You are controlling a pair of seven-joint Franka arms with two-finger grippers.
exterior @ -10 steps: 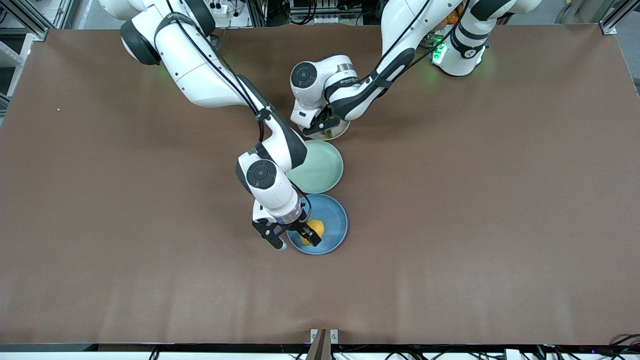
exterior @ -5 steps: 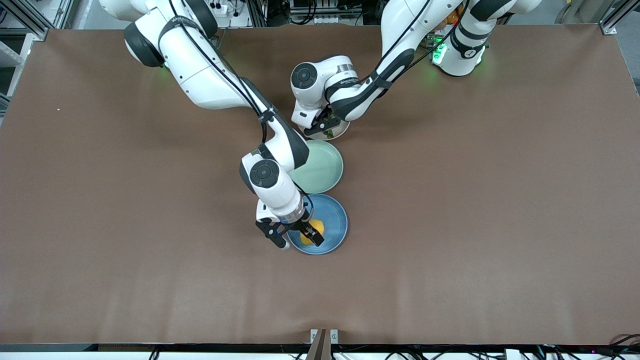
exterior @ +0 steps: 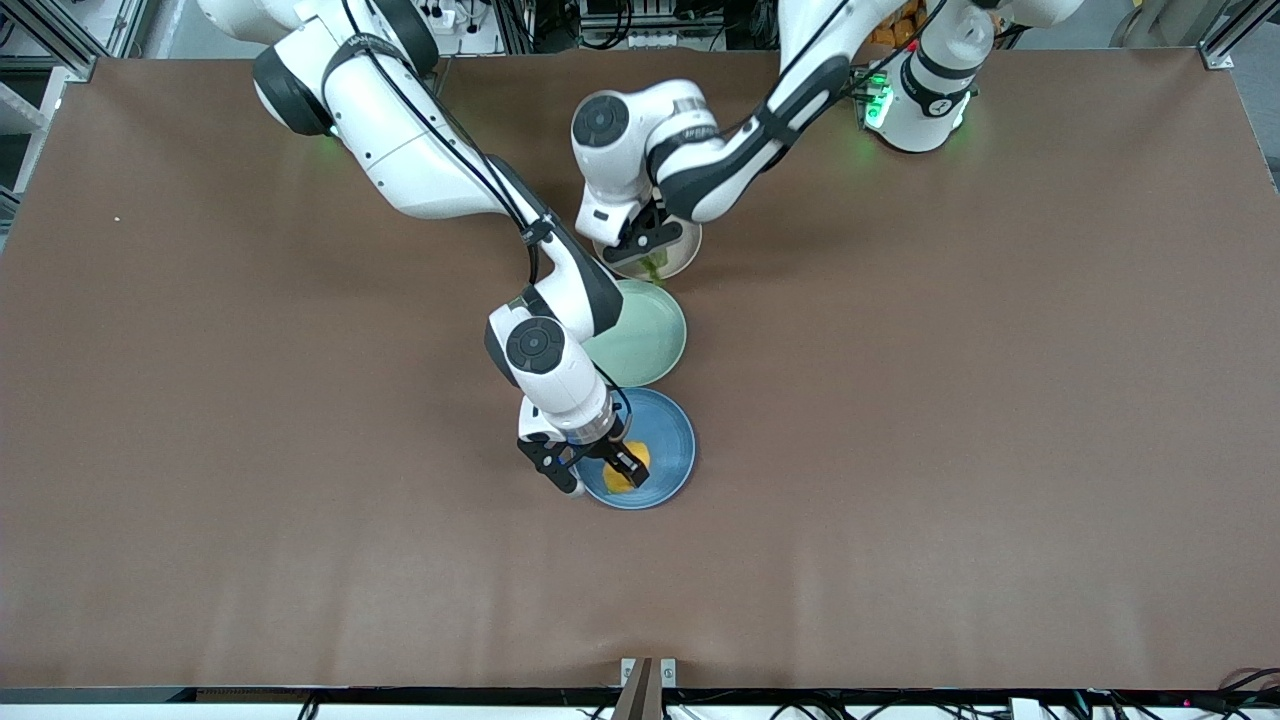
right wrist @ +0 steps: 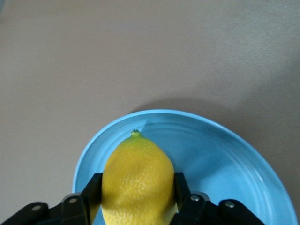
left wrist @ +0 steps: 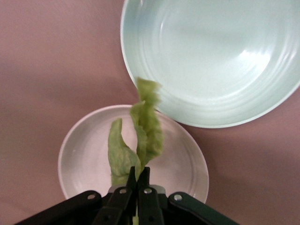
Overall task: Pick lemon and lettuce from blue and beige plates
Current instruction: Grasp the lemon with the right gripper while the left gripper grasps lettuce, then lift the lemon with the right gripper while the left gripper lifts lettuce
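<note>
Near the table's middle, 3 plates sit in a row running from the robots' edge toward the front-camera edge: beige plate, mint plate, blue plate. The right gripper clamps the lemon just over the blue plate. The left gripper, pinched closed on the lettuce, holds the leaf dangling above the beige plate.

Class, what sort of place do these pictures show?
Probably a robotics lab: the left gripper holds lettuce, the right gripper a lemon, on a brown-covered table edged by metal framing.
</note>
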